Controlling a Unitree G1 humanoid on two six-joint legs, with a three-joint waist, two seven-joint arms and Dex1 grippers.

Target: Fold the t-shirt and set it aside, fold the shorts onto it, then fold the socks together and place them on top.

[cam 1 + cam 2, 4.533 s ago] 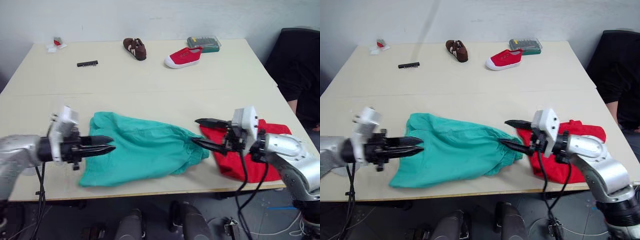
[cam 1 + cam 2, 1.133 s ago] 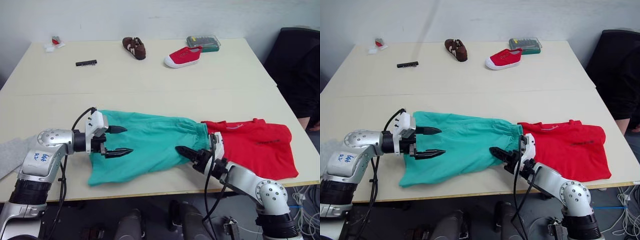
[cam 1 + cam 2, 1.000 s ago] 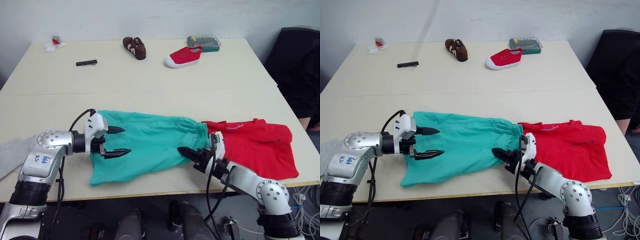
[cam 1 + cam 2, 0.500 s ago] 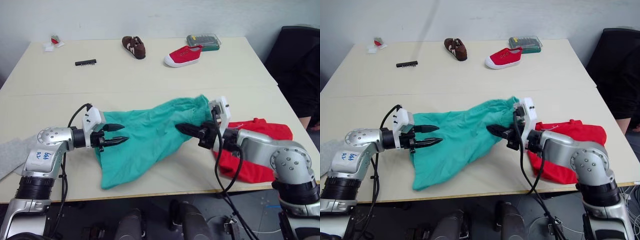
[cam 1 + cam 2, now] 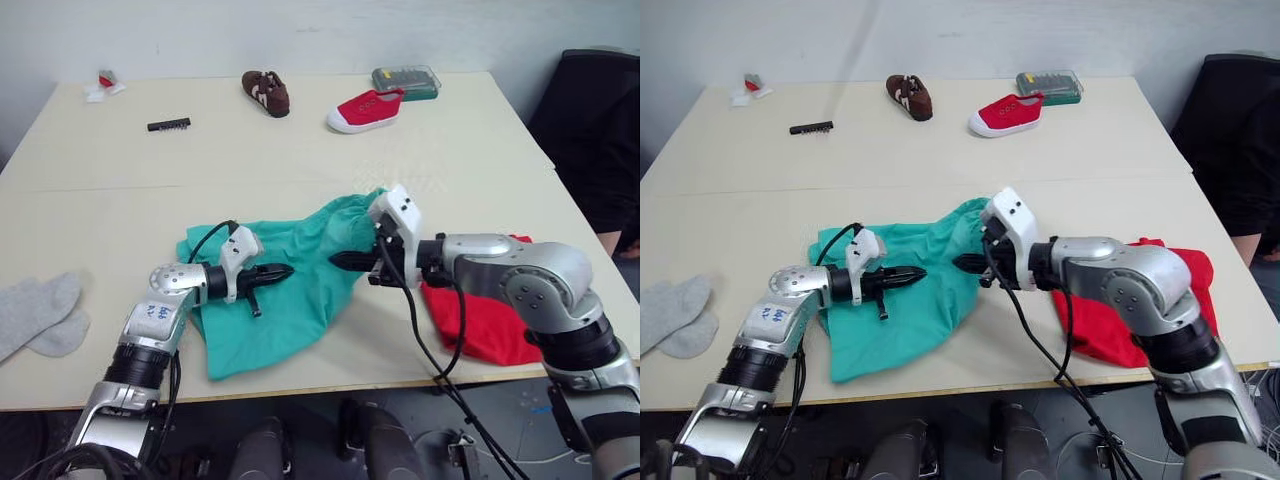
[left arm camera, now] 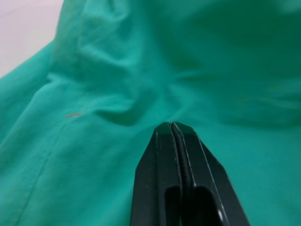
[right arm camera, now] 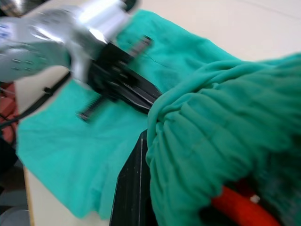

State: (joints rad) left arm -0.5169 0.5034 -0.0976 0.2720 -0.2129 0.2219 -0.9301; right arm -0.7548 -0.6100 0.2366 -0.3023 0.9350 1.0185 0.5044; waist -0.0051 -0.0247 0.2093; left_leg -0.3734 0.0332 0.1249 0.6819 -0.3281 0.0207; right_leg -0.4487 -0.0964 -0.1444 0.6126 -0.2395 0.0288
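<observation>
Pale wood-look table, flat, matte. Shorts: teal, soft, wrinkled, bunched mid-table toward 6 o'clock, gathered waistband lifted at their 2 o'clock edge. T-shirt: red, folded, at 4 o'clock, partly under the right arm. Socks: grey knit, lying together at 8 o'clock near the table edge. Right gripper pinches the ribbed waistband; right wrist view shows folds draped over its finger. Left gripper has fingers pressed together, tips over the shorts' centre; left wrist view shows a seam and small stain. Far edge, 12 o'clock: red canvas shoe, brown shoe.
</observation>
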